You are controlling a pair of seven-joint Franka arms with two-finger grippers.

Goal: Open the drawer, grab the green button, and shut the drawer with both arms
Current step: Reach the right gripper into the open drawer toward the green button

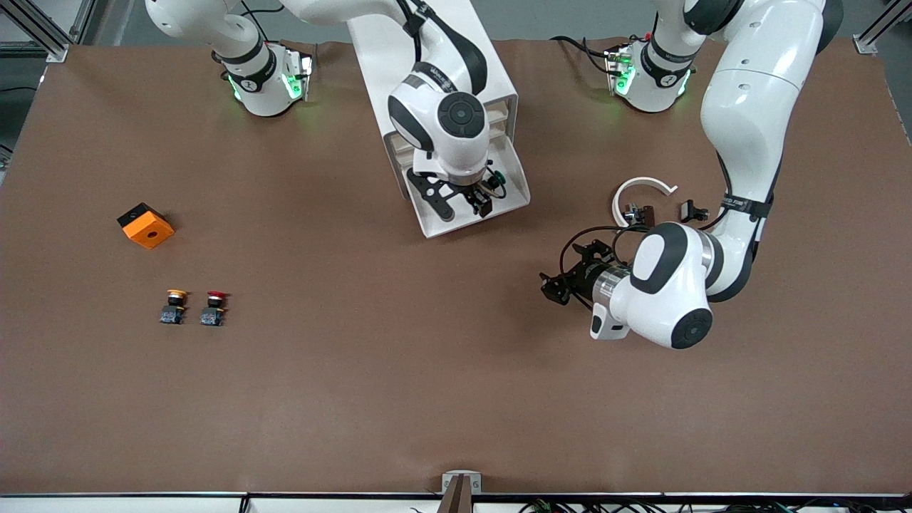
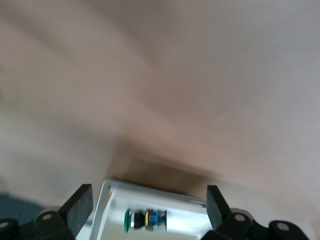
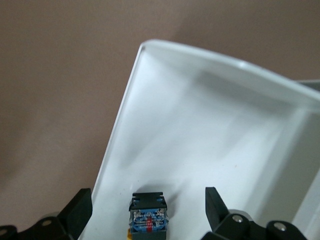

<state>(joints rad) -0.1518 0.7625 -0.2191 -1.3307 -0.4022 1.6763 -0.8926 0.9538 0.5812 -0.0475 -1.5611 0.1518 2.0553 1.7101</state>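
The white cabinet [image 1: 502, 71] stands between the arm bases. Its lowest drawer [image 1: 456, 226] is pulled out toward the front camera. The green-capped button [image 1: 499, 175] lies on its side in the drawer. My right gripper [image 1: 481, 203] hangs open over the drawer. In the right wrist view the button's black and blue body [image 3: 148, 215] sits between the open fingers [image 3: 80, 210], untouched, on the drawer floor [image 3: 200, 125]. My left gripper [image 1: 554, 288] is open and empty, well above the table beside the drawer. Its wrist view shows the button [image 2: 145, 220] in the drawer [image 2: 150, 186] some way off.
An orange block [image 1: 146, 226], a yellow-capped button [image 1: 174, 305] and a red-capped button [image 1: 214, 308] sit toward the right arm's end. A white curved part [image 1: 641, 192] and small black pieces [image 1: 695, 210] lie by the left arm.
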